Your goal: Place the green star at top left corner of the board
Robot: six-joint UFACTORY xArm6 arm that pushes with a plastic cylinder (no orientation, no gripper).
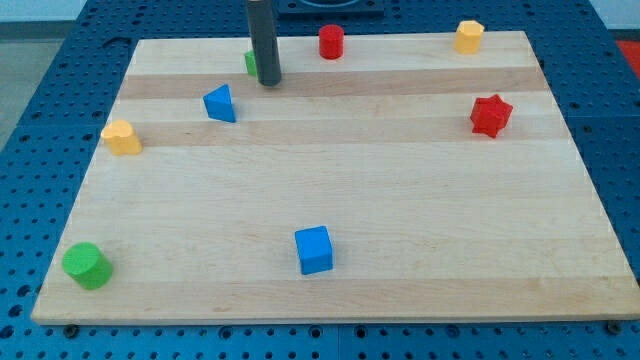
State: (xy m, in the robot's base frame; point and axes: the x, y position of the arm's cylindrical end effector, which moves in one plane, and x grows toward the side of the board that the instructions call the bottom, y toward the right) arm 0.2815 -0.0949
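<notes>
While mostly hidden behind my tip [268, 81], shows only as a green sliver: the green star [249, 63], near the view's top, left of middle on the wooden board [400, 200]. Counted on that one board: two green blocks, two blue, two red, two yellow. Largest to smallest: blue cube [314, 250], green cylinder [87, 266], red star [490, 115], blue triangle [220, 103], yellow heart [121, 137], yellow hexagon [468, 36], red cylinder [331, 42]. Cannot tell the star's pointing or long axis. Touching or just beside the tip's left. No jaws here; bare rod, holding nothing.
</notes>
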